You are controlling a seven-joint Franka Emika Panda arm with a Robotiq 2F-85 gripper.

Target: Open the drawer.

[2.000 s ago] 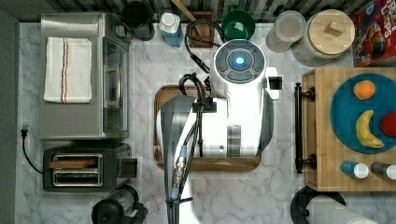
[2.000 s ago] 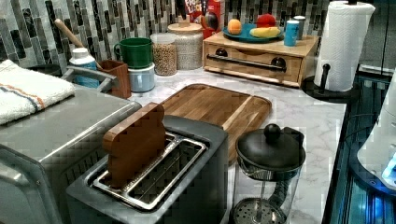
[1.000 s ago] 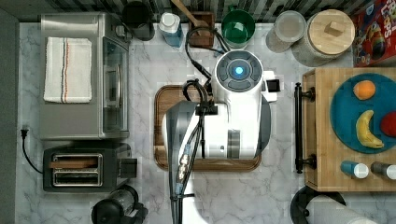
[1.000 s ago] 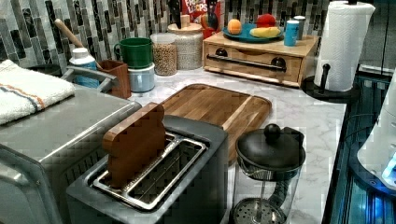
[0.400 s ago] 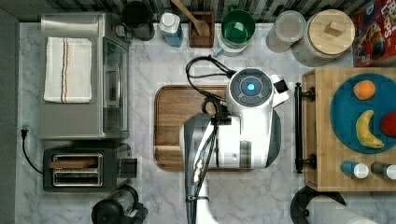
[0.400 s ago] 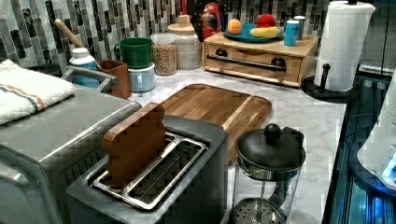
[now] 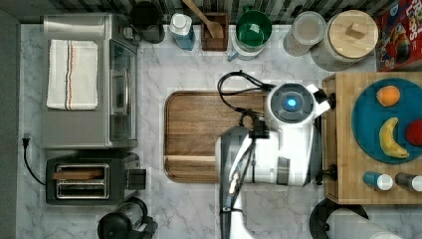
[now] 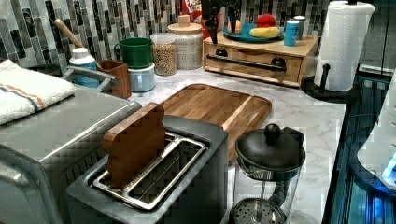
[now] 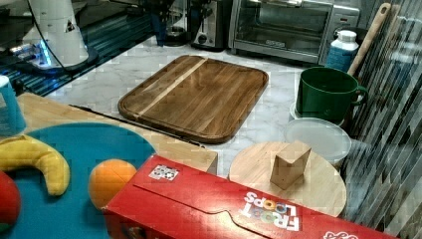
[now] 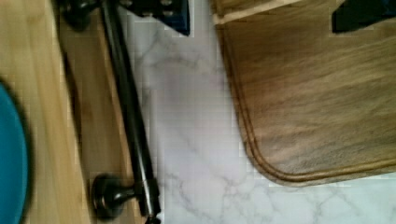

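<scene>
The drawer [image 8: 254, 63] is a light wooden box at the back of the counter, shut, with a long black bar handle [image 8: 247, 62] across its front. In the top view it sits at the right edge, and the arm's wrist [image 7: 291, 102] hovers just beside its front, covering most of the handle [image 7: 328, 174]. My gripper [image 8: 222, 25] hangs open above the end of the drawer nearer the left view's left, holding nothing. The wrist view shows the handle [image 10: 130, 116] close below, off to one side of the open gripper [image 10: 261, 18], with the dark fingertips [image 10: 175, 14] spread wide.
A walnut cutting board [image 7: 209, 134] lies beside the drawer. On the drawer box stand a blue plate [image 7: 370, 117] with fruit and small shakers [image 7: 375, 180]. A paper towel roll [image 8: 343, 44], jars [image 8: 189, 44], a green mug [image 8: 137, 51], a toaster [image 7: 84, 181] and a French press [image 8: 268, 172] ring the counter.
The arm has swung toward the top view's right, off the cutting board's middle and up to the drawer front. The gripper has come into the left view above the drawer.
</scene>
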